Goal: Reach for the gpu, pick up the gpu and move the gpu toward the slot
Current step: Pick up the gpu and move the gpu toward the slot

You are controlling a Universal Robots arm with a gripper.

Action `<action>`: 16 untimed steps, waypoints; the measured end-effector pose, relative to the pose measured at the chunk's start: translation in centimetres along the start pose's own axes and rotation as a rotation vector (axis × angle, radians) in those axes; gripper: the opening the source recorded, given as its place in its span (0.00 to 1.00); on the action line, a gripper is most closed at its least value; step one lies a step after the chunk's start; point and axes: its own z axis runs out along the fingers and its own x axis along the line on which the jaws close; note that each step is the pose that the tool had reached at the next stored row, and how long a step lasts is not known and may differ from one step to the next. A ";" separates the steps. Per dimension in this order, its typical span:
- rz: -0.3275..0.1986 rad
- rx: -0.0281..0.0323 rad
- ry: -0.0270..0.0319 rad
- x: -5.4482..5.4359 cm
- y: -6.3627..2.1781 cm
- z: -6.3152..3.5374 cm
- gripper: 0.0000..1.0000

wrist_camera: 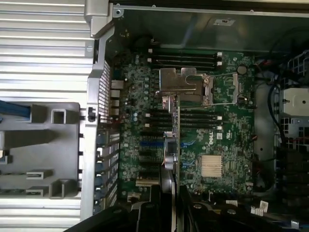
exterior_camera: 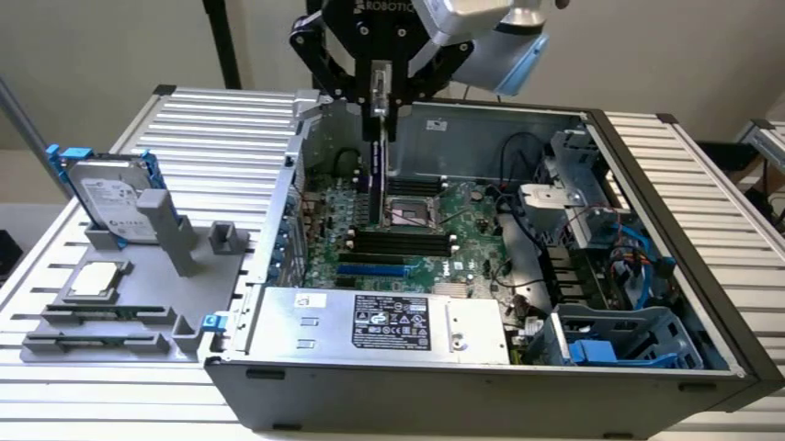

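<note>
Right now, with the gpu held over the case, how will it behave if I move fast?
The gpu hangs edge-on from the gripper, gripped at its top, so it may swing or twist. It looks thin and rigid, likely light. Its bare board seems fragile if knocked on the case.

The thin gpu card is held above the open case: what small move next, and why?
Probably a turn to line the card up with the slots before lowering. The tool grips the thin gpu card edge-down, hanging over the green motherboard near its blue slots but not seated; in the wrist view its edge runs across the slot rows.
</note>
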 end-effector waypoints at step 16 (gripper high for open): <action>0.002 -0.0004 0.0410 -5.9 1.25 1.70 0.26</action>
